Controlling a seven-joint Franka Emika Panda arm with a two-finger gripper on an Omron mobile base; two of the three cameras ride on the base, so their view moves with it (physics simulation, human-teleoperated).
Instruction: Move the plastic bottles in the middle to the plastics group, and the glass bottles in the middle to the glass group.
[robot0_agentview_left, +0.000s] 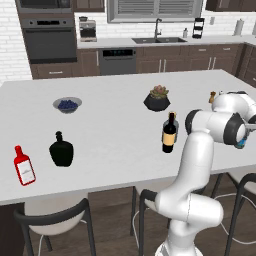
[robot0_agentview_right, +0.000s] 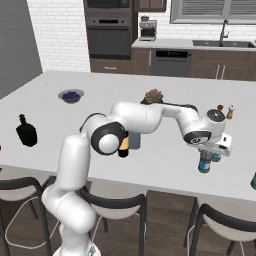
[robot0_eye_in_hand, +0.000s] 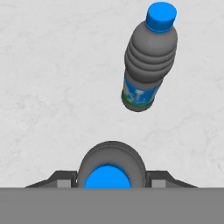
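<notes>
My gripper (robot0_agentview_right: 207, 158) is shut on a small clear water bottle (robot0_agentview_right: 204, 165) with a blue cap (robot0_eye_in_hand: 107, 176), held upright over the counter's near right edge. In the hand view its cap sits between my fingertips (robot0_eye_in_hand: 158, 179). Just beyond it stands a matching water bottle (robot0_eye_in_hand: 148, 65) on the white counter, cut off at the frame's edge (robot0_agentview_right: 254, 180) in the right base view. The tall dark wine bottle (robot0_agentview_left: 170, 132) with a tan label stands mid-counter. Far left are the squat black flask (robot0_agentview_left: 61, 150) and the flat red bottle (robot0_agentview_left: 24, 166). My arm hides the grey bottle.
A bowl of blueberries (robot0_agentview_left: 67, 104) and a potted succulent (robot0_agentview_left: 157, 98) sit farther back on the island (robot0_agentview_left: 115, 165). Two small shakers (robot0_agentview_right: 225, 110) stand at the right. Dark stools (robot0_agentview_right: 220, 225) line the near edge.
</notes>
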